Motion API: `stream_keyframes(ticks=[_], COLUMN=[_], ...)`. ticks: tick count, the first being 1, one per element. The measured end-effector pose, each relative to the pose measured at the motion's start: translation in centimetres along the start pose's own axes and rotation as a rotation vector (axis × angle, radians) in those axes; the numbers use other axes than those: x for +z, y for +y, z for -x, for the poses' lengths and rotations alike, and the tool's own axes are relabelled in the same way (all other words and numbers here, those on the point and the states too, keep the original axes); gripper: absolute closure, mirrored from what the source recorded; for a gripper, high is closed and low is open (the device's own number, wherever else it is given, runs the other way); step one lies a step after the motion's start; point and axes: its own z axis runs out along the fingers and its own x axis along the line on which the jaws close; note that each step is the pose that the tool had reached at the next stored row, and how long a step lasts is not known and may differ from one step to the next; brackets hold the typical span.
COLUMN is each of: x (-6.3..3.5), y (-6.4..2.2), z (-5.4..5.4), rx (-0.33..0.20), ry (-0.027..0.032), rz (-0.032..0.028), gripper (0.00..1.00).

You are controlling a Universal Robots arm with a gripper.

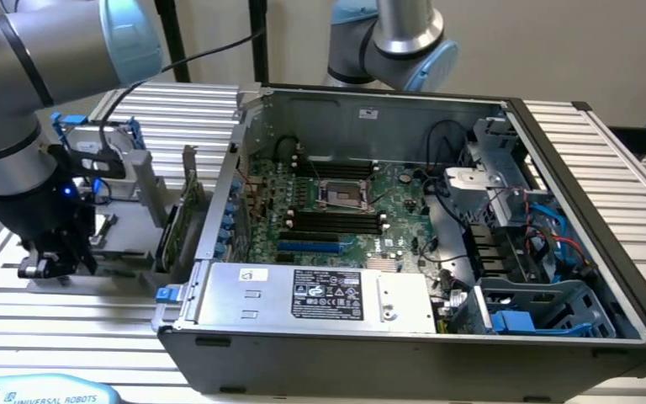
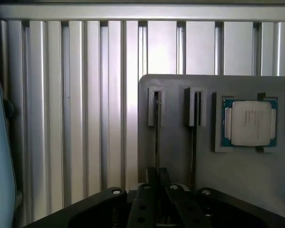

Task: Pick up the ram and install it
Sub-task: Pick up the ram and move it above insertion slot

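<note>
Grey holder [image 2: 180, 161]: ram [image 2: 157, 137] edge-on in slot, processor [image 2: 249, 123] in recess.

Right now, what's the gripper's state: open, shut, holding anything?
Gripper: shut, but whether it holds anything thin cannot be told; it sits low over the grey holder, in line with the ram standing on edge in a slot.

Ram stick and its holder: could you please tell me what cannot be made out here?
1. Ram: wrist view, edge-on in the grey holder, so its chips are hidden.
2. Holder: exterior view, the arm covers part of it.
3. Memory slots: exterior view, too small to tell whether any is filled.
4. Gripper: wrist view, cut off by the picture's edge.
</note>
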Motion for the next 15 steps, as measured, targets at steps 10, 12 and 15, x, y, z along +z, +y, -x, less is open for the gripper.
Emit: stream_keyframes(ticks=[10, 12, 15], x=[-3.61, -4.50, -5.86], y=[0.06, 0.05, 0.01], z=[0.0, 0.0, 0.1], rx=[0.000, 0.000, 0.000], ry=[-0.0047, -0.0050, -0.0051], rz=[0.0021, 0.0023, 0.0025], gripper=[0.87, 0.87, 0.87])
